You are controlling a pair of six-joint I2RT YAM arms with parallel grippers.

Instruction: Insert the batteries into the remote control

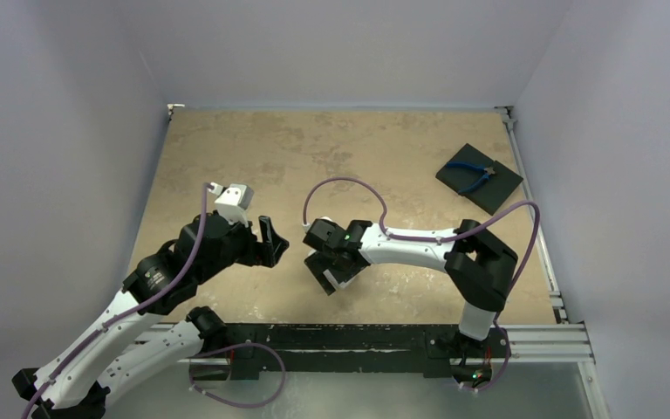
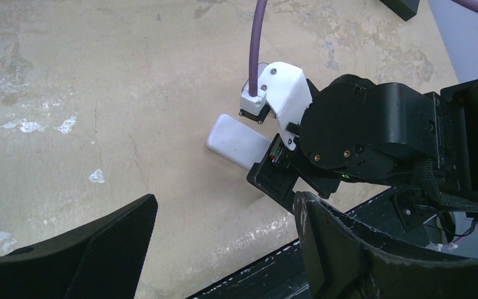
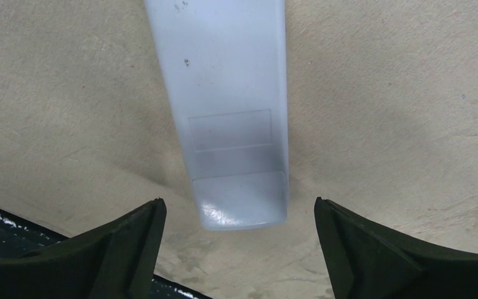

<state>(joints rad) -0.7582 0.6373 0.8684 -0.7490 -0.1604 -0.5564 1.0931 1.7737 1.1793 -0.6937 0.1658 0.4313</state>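
Note:
The remote control (image 3: 230,93) is a white slab lying flat on the tan tabletop with its plain back up and the cover seams showing. My right gripper (image 3: 238,200) hovers open just over its near end, a finger on either side and neither touching it. In the left wrist view, one end of the remote control (image 2: 236,142) sticks out from under the right gripper. My left gripper (image 2: 225,198) is open and empty, a short way to the left (image 1: 275,244) of the right gripper (image 1: 327,266). The batteries are out of view.
A black square pad (image 1: 497,188) with blue-handled pliers (image 1: 474,175) on it lies at the back right, beside the table's right rail (image 1: 536,236). A dark metal rail (image 1: 358,336) runs along the near edge, just below both grippers.

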